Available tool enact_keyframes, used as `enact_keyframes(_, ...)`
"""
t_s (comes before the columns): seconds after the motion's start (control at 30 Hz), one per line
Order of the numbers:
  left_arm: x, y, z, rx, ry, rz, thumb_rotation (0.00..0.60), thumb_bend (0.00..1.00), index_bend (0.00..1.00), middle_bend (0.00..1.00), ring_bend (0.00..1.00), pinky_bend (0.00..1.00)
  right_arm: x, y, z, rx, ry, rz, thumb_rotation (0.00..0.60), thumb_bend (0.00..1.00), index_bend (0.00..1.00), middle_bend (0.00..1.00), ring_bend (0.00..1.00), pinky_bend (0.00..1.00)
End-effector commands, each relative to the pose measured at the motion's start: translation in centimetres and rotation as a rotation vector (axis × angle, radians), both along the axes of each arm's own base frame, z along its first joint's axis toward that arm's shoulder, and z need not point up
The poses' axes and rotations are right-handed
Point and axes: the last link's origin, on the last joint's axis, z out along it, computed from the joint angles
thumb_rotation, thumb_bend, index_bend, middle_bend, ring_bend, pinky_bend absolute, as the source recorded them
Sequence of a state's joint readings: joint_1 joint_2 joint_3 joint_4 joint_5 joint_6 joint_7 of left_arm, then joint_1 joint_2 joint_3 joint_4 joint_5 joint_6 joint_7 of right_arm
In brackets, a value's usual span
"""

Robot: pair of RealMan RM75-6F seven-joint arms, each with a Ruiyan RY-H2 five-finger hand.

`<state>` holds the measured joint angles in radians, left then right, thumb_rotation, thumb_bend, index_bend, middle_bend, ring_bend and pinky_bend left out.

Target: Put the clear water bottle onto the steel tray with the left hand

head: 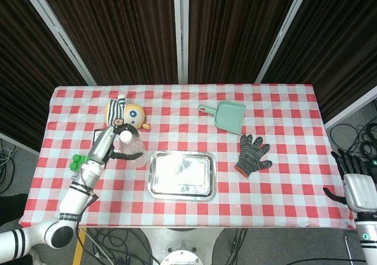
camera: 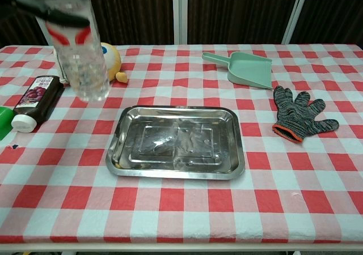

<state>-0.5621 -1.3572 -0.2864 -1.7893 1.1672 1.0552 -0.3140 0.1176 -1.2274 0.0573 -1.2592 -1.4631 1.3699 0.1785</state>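
My left hand (head: 109,145) grips the clear water bottle (head: 131,148) near its white-capped top and holds it in the air, left of the steel tray (head: 154,185). In the chest view the bottle (camera: 79,56) hangs upright above the cloth, up and left of the empty tray (camera: 116,153), with dark fingers (camera: 48,12) across its upper part. My right hand (head: 357,182) stays off the table at the far right, fingers apart, holding nothing.
A dark juice bottle (camera: 35,101) lies at the left edge beside a green object (head: 75,162). A striped doll (head: 126,113) lies behind the bottle. A green dustpan (head: 226,115) and a grey work glove (head: 253,155) sit right of the tray.
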Motion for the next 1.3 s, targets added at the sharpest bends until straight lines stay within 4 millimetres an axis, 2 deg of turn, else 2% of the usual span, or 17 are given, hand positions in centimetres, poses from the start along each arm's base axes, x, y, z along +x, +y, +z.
enact_keyframes(0.03, 3.2, 1.3, -2.0, -0.041, -0.03, -0.065, 0.6, 0.18, 0.58, 0.65, 0.52, 0.57, -0.1, 0.0, 0.0, 0.0, 0.004, -0.005, 0.6, 0.12, 0.0, 0.0, 0.0, 0.0)
enact_keyframes(0.1, 5.1, 0.9, -2.6, -0.059, -0.053, -0.111, 0.6, 0.18, 0.58, 0.65, 0.52, 0.57, -0.2, -0.1, -0.1, 0.001, 0.006, -0.01, 0.6, 0.12, 0.0, 0.0, 0.0, 0.0)
enact_keyframes(0.17, 5.4, 0.7, -2.2, -0.041, -0.054, -0.121, 0.6, 0.18, 0.58, 0.65, 0.52, 0.57, -0.3, -0.1, -0.1, 0.002, 0.006, -0.015, 0.6, 0.12, 0.0, 0.0, 0.0, 0.0)
enact_keyframes(0.23, 3.3, 0.9, -0.6, 0.012, -0.011, -0.077, 0.6, 0.18, 0.58, 0.65, 0.52, 0.57, -0.4, -0.2, -0.1, 0.003, 0.003, -0.015, 0.6, 0.12, 0.0, 0.0, 0.0, 0.0)
enact_keyframes(0.33, -1.6, 1.5, 2.6, 0.099, 0.06, 0.045, 0.6, 0.18, 0.58, 0.65, 0.52, 0.57, -0.3, -0.1, 0.0, -0.001, 0.0, -0.008, 0.6, 0.12, 0.0, 0.0, 0.0, 0.0)
enact_keyframes(0.37, -2.8, 1.4, 3.2, 0.107, 0.058, 0.083, 0.6, 0.18, 0.58, 0.65, 0.52, 0.57, -0.3, -0.1, 0.0, 0.0, 0.0, -0.009, 0.6, 0.12, 0.0, 0.0, 0.0, 0.0)
enact_keyframes(0.4, -2.9, 1.1, 3.3, 0.101, 0.056, 0.081, 0.6, 0.18, 0.58, 0.65, 0.52, 0.57, -0.4, -0.1, -0.1, 0.004, 0.001, -0.01, 0.6, 0.12, 0.0, 0.0, 0.0, 0.0)
enact_keyframes(0.43, -2.4, 0.8, 2.9, 0.084, 0.058, 0.057, 0.6, 0.18, 0.58, 0.65, 0.52, 0.57, -0.4, -0.1, -0.2, 0.008, 0.002, -0.012, 0.6, 0.12, 0.0, 0.0, 0.0, 0.0)
enact_keyframes(0.53, 0.8, -0.2, 0.3, 0.003, 0.031, -0.062, 0.6, 0.18, 0.58, 0.65, 0.52, 0.57, -0.3, -0.1, -0.3, 0.012, 0.008, -0.012, 0.6, 0.12, 0.0, 0.0, 0.0, 0.0)
enact_keyframes(0.6, 2.8, -0.5, -0.1, -0.001, -0.005, -0.116, 0.6, 0.18, 0.57, 0.65, 0.52, 0.57, -0.3, 0.0, -0.2, 0.004, 0.009, -0.009, 0.6, 0.12, 0.0, 0.0, 0.0, 0.0)
enact_keyframes(0.7, 2.9, 0.1, 1.3, 0.067, -0.006, -0.111, 0.6, 0.18, 0.57, 0.65, 0.52, 0.57, -0.3, 0.0, 0.1, -0.005, 0.003, -0.009, 0.6, 0.12, 0.0, 0.0, 0.0, 0.0)
enact_keyframes(0.77, 2.9, 0.6, 1.4, 0.071, -0.044, -0.07, 0.6, 0.18, 0.57, 0.65, 0.52, 0.57, -0.4, -0.1, 0.1, -0.005, 0.001, -0.012, 0.6, 0.12, 0.0, 0.0, 0.0, 0.0)
enact_keyframes(0.9, 5.4, -0.3, -1.9, -0.024, -0.021, -0.151, 0.6, 0.18, 0.57, 0.65, 0.52, 0.57, -0.5, -0.1, -0.1, 0.01, 0.001, -0.017, 0.6, 0.12, 0.0, 0.0, 0.0, 0.0)
enact_keyframes(0.97, 5.5, -0.4, -2.3, -0.031, -0.023, -0.147, 0.6, 0.18, 0.57, 0.65, 0.52, 0.57, -0.4, -0.1, 0.0, 0.005, -0.002, -0.016, 0.6, 0.12, 0.0, 0.0, 0.0, 0.0)
enact_keyframes(1.13, 2.6, 0.5, -0.8, 0.012, 0.006, -0.051, 0.6, 0.18, 0.57, 0.65, 0.52, 0.57, -0.6, -0.2, -0.2, 0.014, -0.004, -0.022, 0.6, 0.12, 0.0, 0.0, 0.0, 0.0)
enact_keyframes(1.2, 2.6, 0.2, -0.8, 0.009, 0.002, -0.052, 0.6, 0.18, 0.57, 0.65, 0.52, 0.57, -0.6, -0.2, -0.5, 0.027, 0.0, -0.023, 0.6, 0.12, 0.0, 0.0, 0.0, 0.0)
enact_keyframes(1.3, 3.5, -0.4, -1.7, 0.0, -0.023, -0.083, 0.6, 0.18, 0.57, 0.65, 0.52, 0.57, -0.5, -0.1, -0.5, 0.026, 0.005, -0.019, 0.6, 0.12, 0.0, 0.0, 0.0, 0.0)
